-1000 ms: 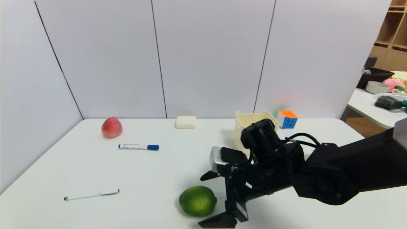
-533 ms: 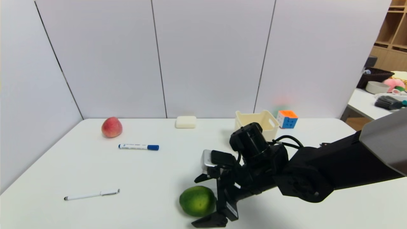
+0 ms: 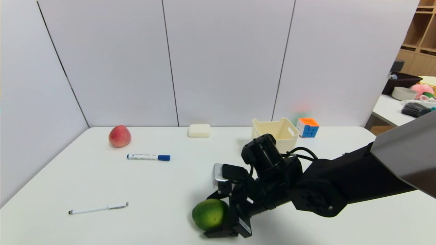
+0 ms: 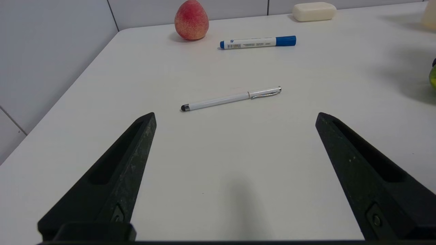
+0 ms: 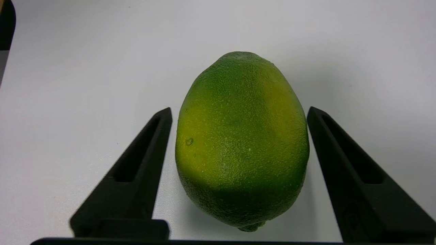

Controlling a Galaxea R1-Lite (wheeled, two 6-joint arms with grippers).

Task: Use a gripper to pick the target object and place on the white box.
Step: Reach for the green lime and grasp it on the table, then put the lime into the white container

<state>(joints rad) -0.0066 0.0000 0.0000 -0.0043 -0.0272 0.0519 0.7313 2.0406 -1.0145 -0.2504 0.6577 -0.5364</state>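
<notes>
The green fruit (image 3: 209, 214) sits on the table (image 3: 102, 177) at the near edge, a little right of centre, with the right gripper (image 3: 218, 214) around it: its fingers (image 5: 143, 160) stand open on either side, apparently just short of the skin, so nothing is grasped yet. Closing, lifting and carrying to the white box (image 3: 276, 131) at the far right all remain. The left gripper (image 4: 235, 143) hangs open over the near left, idle
</notes>
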